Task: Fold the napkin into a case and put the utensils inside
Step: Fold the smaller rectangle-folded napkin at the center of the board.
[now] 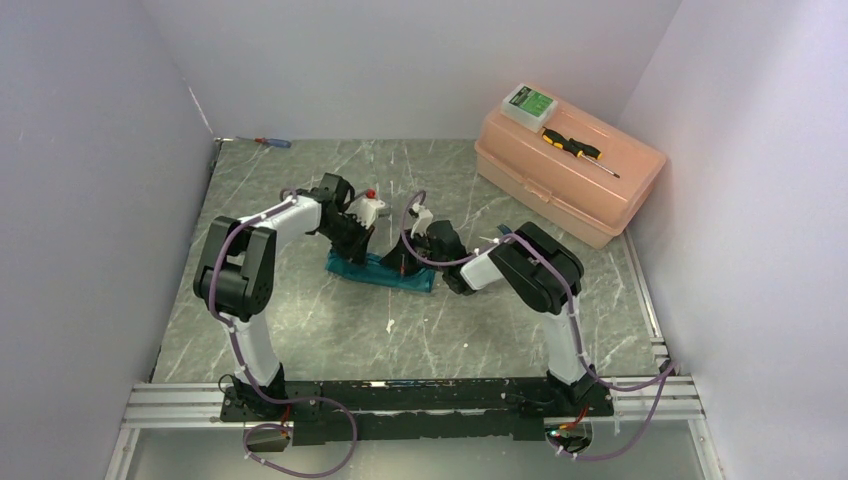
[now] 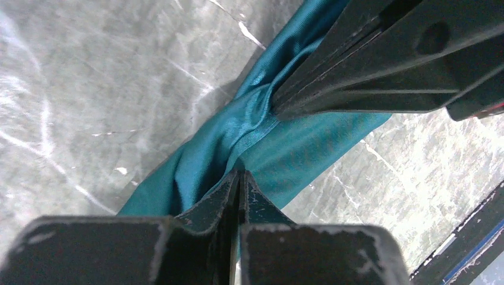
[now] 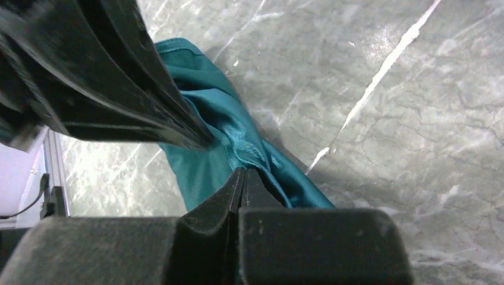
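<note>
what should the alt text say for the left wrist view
The left claw, shut, pinches a bunched teal napkin at the bottom of the frame. The right claw, also shut, pinches the same cloth from the upper right. The napkin lies on a grey marbled table.

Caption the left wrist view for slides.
Shut left fingers and right fingers pinch the bunched teal napkin on the table.
</note>
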`<state>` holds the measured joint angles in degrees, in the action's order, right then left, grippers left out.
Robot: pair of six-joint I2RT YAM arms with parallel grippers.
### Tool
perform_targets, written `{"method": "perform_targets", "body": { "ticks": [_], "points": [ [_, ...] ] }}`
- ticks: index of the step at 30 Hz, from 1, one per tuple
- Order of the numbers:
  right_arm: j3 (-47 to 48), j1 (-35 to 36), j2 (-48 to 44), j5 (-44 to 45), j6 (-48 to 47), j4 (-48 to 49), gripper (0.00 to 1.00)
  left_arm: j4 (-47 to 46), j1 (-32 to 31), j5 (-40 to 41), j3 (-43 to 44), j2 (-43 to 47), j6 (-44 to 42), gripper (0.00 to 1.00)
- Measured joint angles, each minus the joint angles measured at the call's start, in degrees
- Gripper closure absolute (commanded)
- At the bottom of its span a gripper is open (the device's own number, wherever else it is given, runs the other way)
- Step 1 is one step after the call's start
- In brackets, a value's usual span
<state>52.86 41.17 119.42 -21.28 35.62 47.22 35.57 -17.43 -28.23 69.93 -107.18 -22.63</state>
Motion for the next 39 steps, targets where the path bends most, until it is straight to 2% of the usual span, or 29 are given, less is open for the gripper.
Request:
{"method": "perform_targets", "body": {
  "ticks": [5,11,22,27,33,34,35,36,37,38,39],
  "points": [
    [0.0,0.7,0.6,2.1,-1.0,-0.2,1.00,1.7,0.7,0.8,2.1,0.4,0.1,0.93],
    [0.1,2.3,-2.0,5.7,-3.6,-2.6,1.00,0.6,0.8,2.3,-1.6,1.2,-0.1,0.94],
    [1.6,4.9,-2.5,3.7,-3.6,-1.0,1.00,-0.3,0.7,2.7,-3.2,2.1,-0.1,0.96],
    [4.0,5.3,2.1,2.4,-3.1,0.7,1.00,-0.3,0.8,2.7,-3.1,2.1,0.1,0.95],
    [4.8,4.4,6.3,1.2,-1.0,4.5,1.00,1.9,1.8,2.5,-0.7,2.1,1.3,0.71],
    [4.8,4.4,6.3,1.2,-0.9,4.5,1.00,2.8,2.1,2.3,0.2,2.1,1.3,0.64],
    [4.8,4.3,6.3,1.3,-0.9,4.5,1.00,3.9,2.3,2.1,1.5,2.1,1.4,0.50],
    [4.8,4.3,6.3,1.3,-0.9,4.5,1.00,4.8,2.5,1.7,2.5,2.3,1.2,0.46],
    [4.9,4.2,6.4,1.3,-0.8,4.5,1.00,6.0,2.7,1.1,3.9,2.5,1.2,0.33],
    [4.9,4.2,6.4,1.3,-0.8,4.4,1.00,7.2,2.8,0.6,5.2,3.0,1.0,0.27],
    [4.9,4.2,6.4,1.3,-0.8,4.3,1.00,8.2,2.9,0.1,6.4,3.6,0.5,0.25]
  ]
}}
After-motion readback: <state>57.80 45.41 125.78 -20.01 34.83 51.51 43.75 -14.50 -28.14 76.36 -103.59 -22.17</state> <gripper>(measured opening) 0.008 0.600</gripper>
